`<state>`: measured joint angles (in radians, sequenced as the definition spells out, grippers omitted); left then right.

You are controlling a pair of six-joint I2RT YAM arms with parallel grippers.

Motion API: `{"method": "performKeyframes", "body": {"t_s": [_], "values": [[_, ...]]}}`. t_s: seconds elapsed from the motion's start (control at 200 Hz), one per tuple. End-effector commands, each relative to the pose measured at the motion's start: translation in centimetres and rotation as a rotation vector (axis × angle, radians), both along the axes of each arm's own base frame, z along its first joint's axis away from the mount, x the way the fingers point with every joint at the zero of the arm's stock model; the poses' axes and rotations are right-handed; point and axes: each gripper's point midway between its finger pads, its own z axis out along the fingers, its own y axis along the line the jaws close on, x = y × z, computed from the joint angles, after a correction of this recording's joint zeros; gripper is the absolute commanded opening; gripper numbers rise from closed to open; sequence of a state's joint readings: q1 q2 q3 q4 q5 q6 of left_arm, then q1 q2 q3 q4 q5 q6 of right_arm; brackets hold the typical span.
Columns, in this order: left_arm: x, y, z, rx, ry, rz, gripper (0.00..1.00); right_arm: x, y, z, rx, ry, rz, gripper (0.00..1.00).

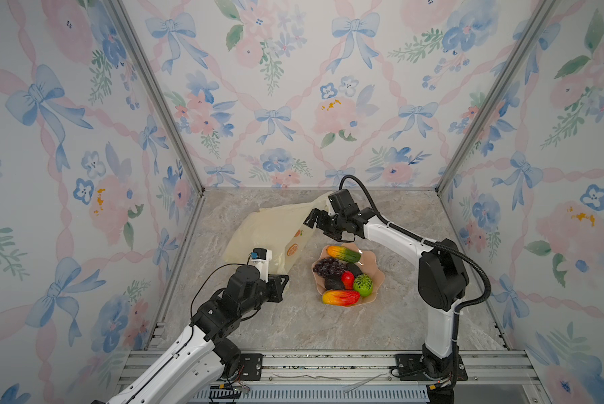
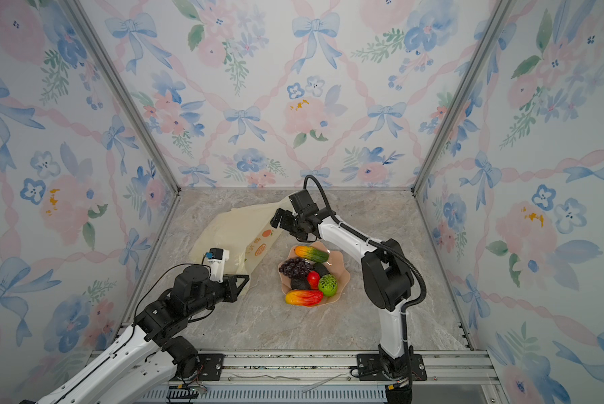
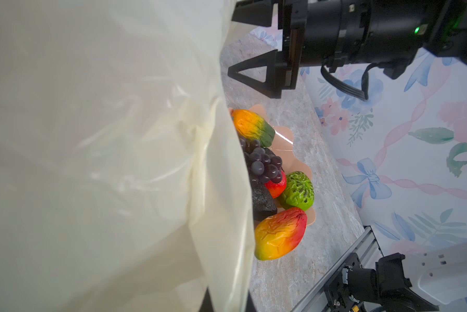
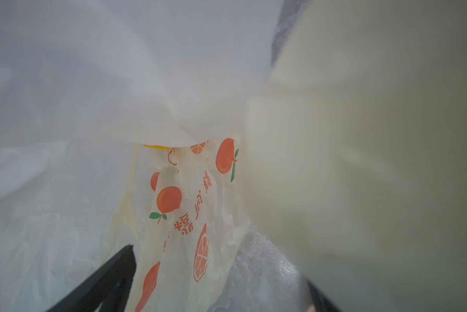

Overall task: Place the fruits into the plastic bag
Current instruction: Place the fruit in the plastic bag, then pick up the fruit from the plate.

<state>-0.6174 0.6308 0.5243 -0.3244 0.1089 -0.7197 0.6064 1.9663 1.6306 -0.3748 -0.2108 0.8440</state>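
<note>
On the table (image 1: 415,314), left of the dish (image 1: 379,276), the bag (image 1: 269,227) lies half raised. The left gripper (image 1: 281,281) is clenched, apparently on the bag's near corner. The right gripper (image 3: 237,44) stands released at the far edge, jaws wide with film between them, grasping nothing.

Judged from this, the step in hand is opening the bag, and loading has barely begun. Next the right gripper must leave the bag and close on one fruit, likely the green mango (image 1: 344,253) nearest it, while the left holds the mouth up.

Count: one bag and one dish holding seven fruits. These are the green mango, a red mango (image 1: 340,297), one grape bunch (image 1: 328,267), two avocados (image 1: 333,284), one red fruit (image 1: 347,279) and one green ball (image 1: 363,285). A yellow sliver (image 4: 156,146) shows among the bag's folds; whether it is fruit cannot be told.
</note>
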Motion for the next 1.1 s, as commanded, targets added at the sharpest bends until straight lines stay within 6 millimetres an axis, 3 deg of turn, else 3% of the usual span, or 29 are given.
{"method": "performKeyframes", "body": {"t_s": [0.0,0.105,0.225,0.365,0.475,0.725,0.815,0.835,1.095], "values": [[0.1,0.3,-0.3,0.014,0.014,0.015,0.0,-0.2,-2.6,1.5,-0.034,-0.031,-0.028,0.98],[0.3,0.2,-0.1,0.018,0.01,0.013,0.0,-0.9,-2.7,1.9,-0.018,-0.025,-0.003,0.99],[0.6,0.0,0.2,0.025,0.002,0.007,0.0,-2.9,-0.9,2.3,0.026,0.011,0.115,0.99],[0.8,-0.1,0.2,0.032,0.001,0.006,0.0,-7.3,2.0,2.9,0.094,0.091,0.337,0.99],[0.8,0.0,0.1,0.033,0.003,0.009,0.0,-10.7,2.8,3.7,0.133,0.147,0.462,0.99],[0.9,0.0,0.3,0.014,-0.002,0.018,0.0,-16.9,1.2,6.7,0.135,0.158,0.625,0.98],[0.9,0.0,0.5,0.007,-0.004,0.021,0.0,-18.0,0.4,7.8,0.139,0.143,0.629,0.98],[0.9,0.0,0.4,0.008,-0.003,0.022,0.0,-18.5,-0.1,9.0,0.148,0.115,0.627,0.98],[0.7,0.0,0.2,0.004,0.003,0.02,0.0,-20.5,-5.0,14.6,0.128,-0.046,0.524,0.96]]}}
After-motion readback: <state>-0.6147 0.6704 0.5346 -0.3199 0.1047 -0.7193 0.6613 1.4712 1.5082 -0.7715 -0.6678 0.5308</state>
